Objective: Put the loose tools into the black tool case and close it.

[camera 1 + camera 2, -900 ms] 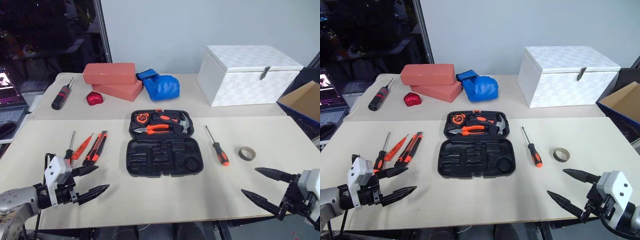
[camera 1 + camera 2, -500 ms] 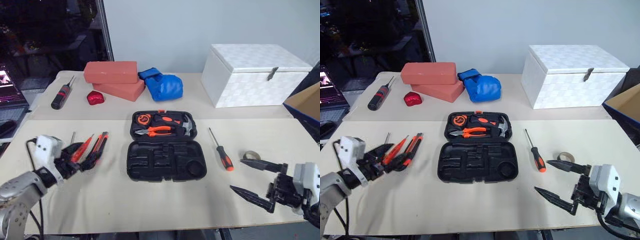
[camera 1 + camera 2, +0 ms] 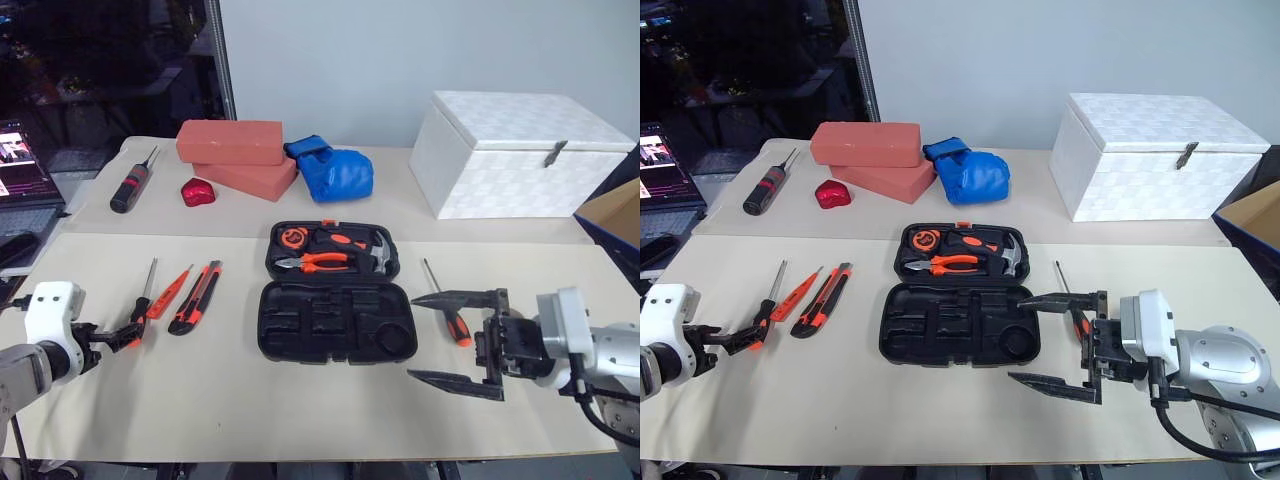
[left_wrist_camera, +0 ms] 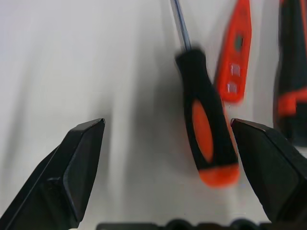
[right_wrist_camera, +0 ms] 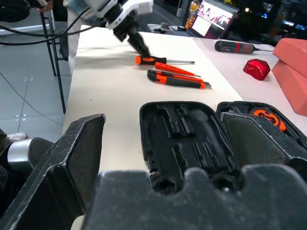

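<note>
The black tool case [image 3: 335, 318] lies open mid-table; its far half holds pliers, a hammer and a tape measure, and its near half has bare slots. Left of it lie three loose tools: a screwdriver [image 3: 146, 296], a slim orange screwdriver [image 3: 170, 293] and a utility knife [image 3: 196, 296]. My left gripper [image 3: 127, 334] is open, its fingers [image 4: 72, 177] on either side of that screwdriver's handle [image 4: 204, 139] without closing on it. Another loose screwdriver [image 3: 431, 274] lies right of the case, partly behind my right gripper [image 3: 428, 337]. That gripper is open wide, empty, and points left at the case's right edge.
A white box [image 3: 520, 150] with a metal clasp stands at the back right, with a cardboard box [image 3: 620, 215] beyond the table's right edge. At the back left are two red bricks [image 3: 235, 155], a blue bundle [image 3: 335, 172], a small red object [image 3: 197, 192] and a stubby black screwdriver [image 3: 133, 185].
My left gripper has moved left to the leftmost screwdriver's handle. My right gripper has swung in from the right to beside the case. The camera has shifted.
</note>
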